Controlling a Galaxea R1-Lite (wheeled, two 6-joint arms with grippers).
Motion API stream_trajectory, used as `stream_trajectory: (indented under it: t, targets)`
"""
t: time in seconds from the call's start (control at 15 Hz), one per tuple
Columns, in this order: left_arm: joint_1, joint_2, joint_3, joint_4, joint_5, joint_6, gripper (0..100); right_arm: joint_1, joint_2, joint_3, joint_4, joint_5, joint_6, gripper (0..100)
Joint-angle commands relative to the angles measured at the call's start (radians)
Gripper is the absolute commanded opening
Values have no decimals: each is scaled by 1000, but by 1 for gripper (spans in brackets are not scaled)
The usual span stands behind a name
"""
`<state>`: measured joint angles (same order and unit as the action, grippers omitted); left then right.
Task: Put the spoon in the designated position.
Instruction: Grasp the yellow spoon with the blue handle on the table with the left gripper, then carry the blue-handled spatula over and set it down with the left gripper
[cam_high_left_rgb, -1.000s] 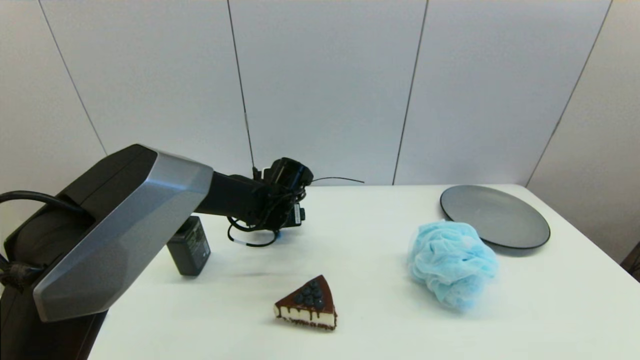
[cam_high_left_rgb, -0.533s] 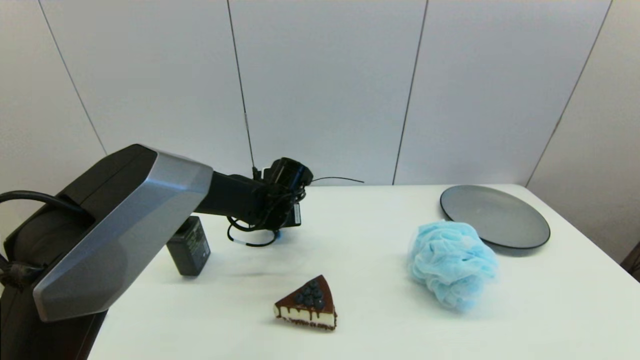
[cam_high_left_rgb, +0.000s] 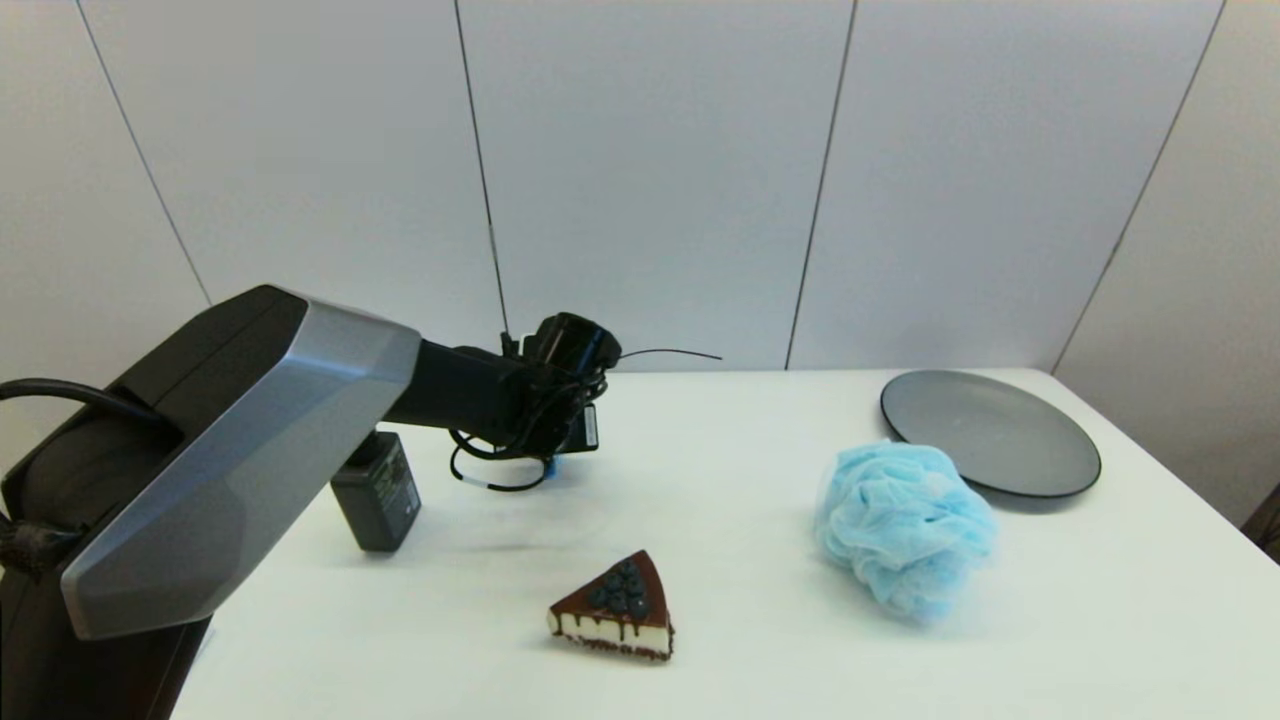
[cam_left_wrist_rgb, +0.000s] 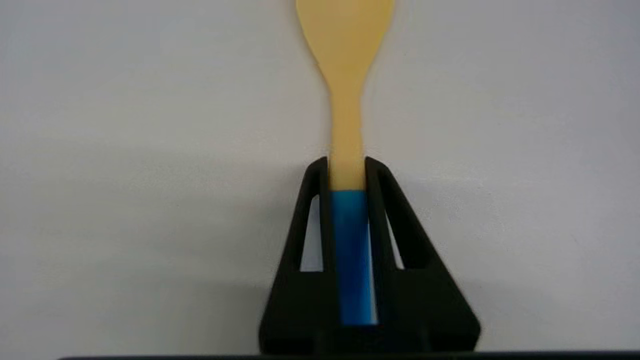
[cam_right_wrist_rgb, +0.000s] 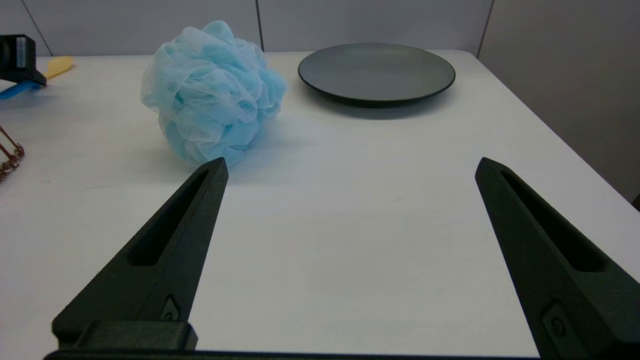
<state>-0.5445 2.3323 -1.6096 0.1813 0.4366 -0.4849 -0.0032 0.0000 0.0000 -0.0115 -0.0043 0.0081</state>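
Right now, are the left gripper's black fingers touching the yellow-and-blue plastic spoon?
Touching. The left wrist view shows the left gripper shut on the yellow-bowled, blue-handled plastic spoon, both fingers pressed against its handle with no gap.

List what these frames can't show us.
- Spoon: bowl tip cut off by the left wrist view's edge; in the head view the left gripper hides nearly all of it.
- Black bottle: top hidden behind the left arm, head view.
- Cake slice: only a sliver at the right wrist view's edge.
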Motion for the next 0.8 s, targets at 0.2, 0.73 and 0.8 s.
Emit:
stream_trajectory:
  t: [0.2,0.73,0.8]
  targets:
    - [-2,-1,-9,-2,1,-4,0,0,0,2,-1,0,1,100]
    - [-6,-45,-82,-2,-47,65,0,0,0,2,-1,0,1,100]
    - [-6,-50,-89,-2,-50,66,0,0,0,2,-1,0,1,100]
